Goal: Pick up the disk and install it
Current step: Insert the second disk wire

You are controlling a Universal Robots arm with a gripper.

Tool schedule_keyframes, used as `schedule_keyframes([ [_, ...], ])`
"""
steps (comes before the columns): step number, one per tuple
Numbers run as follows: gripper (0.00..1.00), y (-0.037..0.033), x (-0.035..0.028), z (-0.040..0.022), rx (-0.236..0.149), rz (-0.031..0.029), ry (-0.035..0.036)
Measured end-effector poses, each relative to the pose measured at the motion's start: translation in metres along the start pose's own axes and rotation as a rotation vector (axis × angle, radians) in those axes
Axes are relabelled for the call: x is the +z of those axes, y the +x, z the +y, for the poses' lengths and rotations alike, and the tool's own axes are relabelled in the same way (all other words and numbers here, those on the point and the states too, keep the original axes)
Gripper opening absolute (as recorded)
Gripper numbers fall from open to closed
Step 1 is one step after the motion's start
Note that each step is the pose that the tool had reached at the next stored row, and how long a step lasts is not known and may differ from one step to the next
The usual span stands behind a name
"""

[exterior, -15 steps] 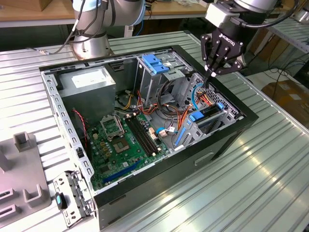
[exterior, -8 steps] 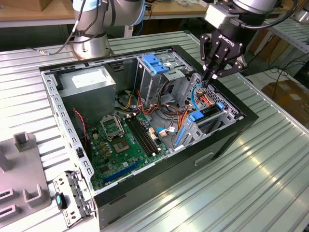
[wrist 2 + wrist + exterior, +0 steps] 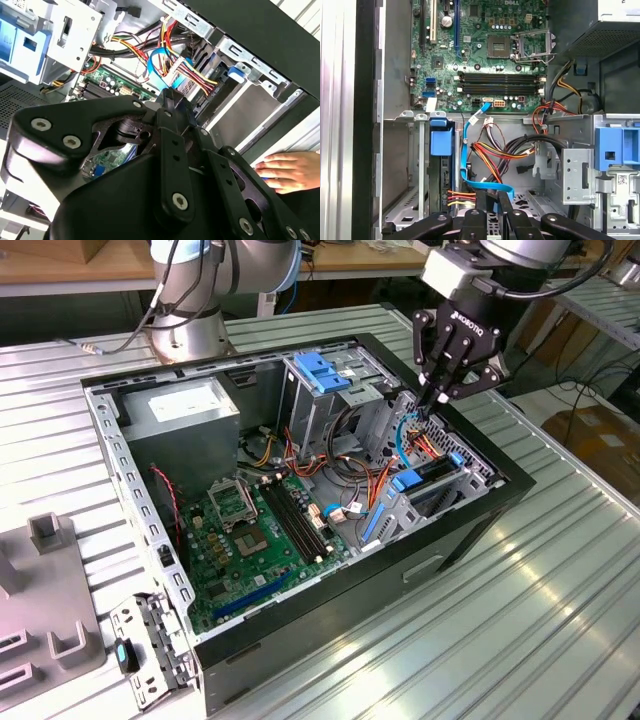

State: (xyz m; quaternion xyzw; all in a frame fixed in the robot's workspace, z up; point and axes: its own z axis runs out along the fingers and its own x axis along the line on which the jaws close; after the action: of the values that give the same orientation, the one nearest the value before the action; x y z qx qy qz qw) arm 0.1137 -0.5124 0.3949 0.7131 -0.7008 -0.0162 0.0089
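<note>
**Jaws hovering over the drive bay, disk sitting in its slot**

We are looking at the gripper (image 3: pixel 440 396) hanging over the open case (image 3: pixel 330 612), at the corner on the exterior view's right. Its jaws are showing slightly open, the tips just above a blue cable (image 3: pixel 466 150). We cannot tell whether they are pinching that cable.

The disk (image 3: pixel 434 471) is standing on edge in the bay near that corner of the case, a little below the gripper, with its blue rails facing up. In the first wrist view we are seeing it as a dark strip (image 3: pixel 445 181) beside the bundle of coloured wires.

The motherboard (image 3: pixel 250 532) is lying on the case floor, with the grey power supply (image 3: pixel 180 406) and the cage with a blue handle (image 3: pixel 322 376) beyond it. In the second wrist view a person's hand (image 3: pixel 290 171) is resting on the tabletop beside the case. The case is sitting on a ribbed metal tabletop (image 3: pixel 530 630).
</note>
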Motion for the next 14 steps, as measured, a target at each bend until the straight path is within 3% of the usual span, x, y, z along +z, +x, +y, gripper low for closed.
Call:
schedule_keyframes([
  [3, 0.24, -0.0001, -0.0012, 0.0, 0.0, 0.0001, -0.0002],
  [4, 0.24, -0.0006, -0.0013, 0.0, 0.0, 0.0064, -0.0004],
  [5, 0.24, -0.014, 0.004, -0.0022, 0.002, 0.0604, -0.0012],
  [6, 0.16, -0.0192, 0.013, -0.0045, 0.004, 0.0991, -0.0019],
  [7, 0.11, -0.0192, 0.0159, -0.0047, 0.005, 0.1366, -0.0025],
  [8, 0.18, -0.0193, 0.0176, -0.0047, 0.006, 0.1685, -0.0031],
  [11, 0.18, -0.0195, 0.0192, -0.0048, 0.007, 0.191, -0.0035],
  [14, 0.18, -0.0195, 0.0207, -0.0048, 0.007, 0.1975, -0.0035],
])
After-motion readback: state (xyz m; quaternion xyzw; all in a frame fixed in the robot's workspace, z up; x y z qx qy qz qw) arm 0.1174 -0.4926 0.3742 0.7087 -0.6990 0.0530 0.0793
